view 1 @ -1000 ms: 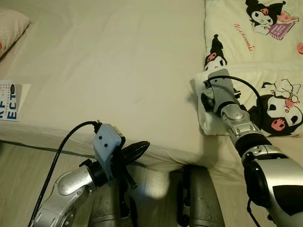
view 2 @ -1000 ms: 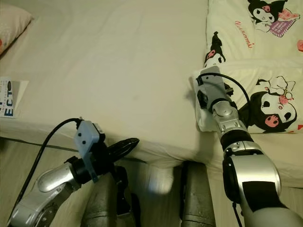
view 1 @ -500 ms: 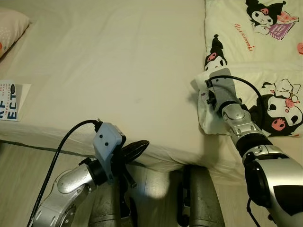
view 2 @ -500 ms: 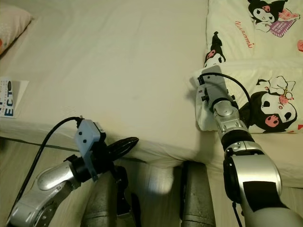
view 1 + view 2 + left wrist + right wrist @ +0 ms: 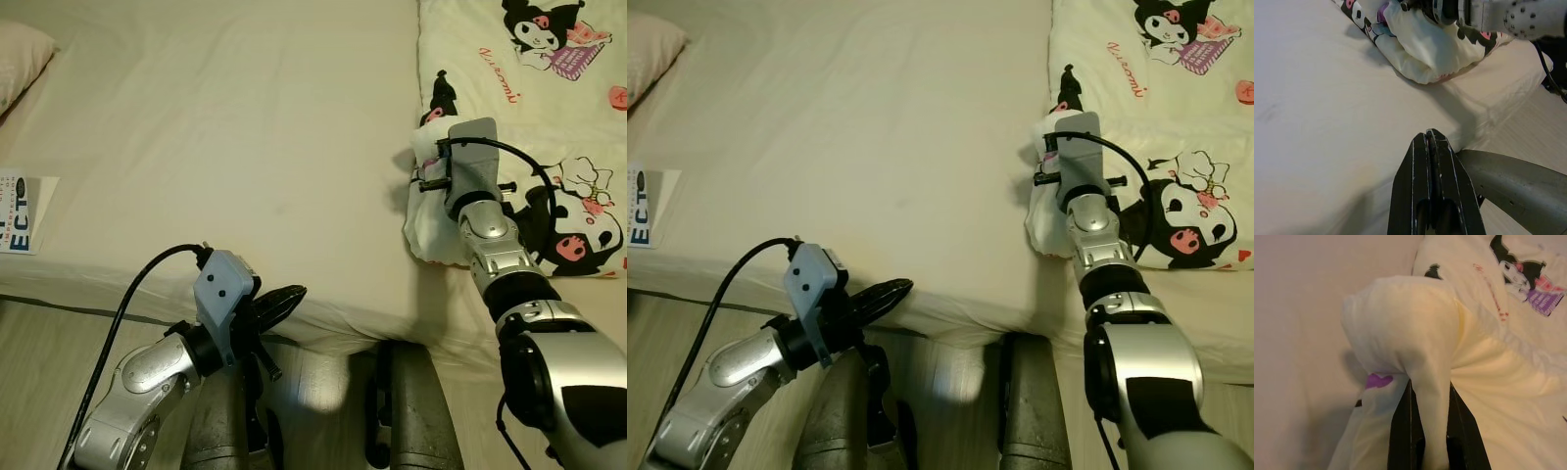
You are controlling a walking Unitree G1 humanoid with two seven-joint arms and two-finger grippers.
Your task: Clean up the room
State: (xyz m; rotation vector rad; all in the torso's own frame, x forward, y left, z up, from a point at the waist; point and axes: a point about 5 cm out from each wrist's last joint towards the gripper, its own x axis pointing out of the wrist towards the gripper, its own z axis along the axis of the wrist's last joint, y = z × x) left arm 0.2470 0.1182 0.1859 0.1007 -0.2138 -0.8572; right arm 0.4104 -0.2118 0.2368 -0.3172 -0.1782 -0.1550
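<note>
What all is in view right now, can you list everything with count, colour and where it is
Bed sheet: one, cream, covering the mattress.
Quilt: one, cream with black and pink cartoon print, on the bed's right side, corner pinched up.
Pillow: one, pale pink, far left corner of the bed.
Booklet: one, white with blue letters, left edge of the bed.
Floor: pale wood, beside the bed.
Right gripper: black, shut on the quilt's corner.
Left gripper: black, shut, at the near mattress edge.
</note>
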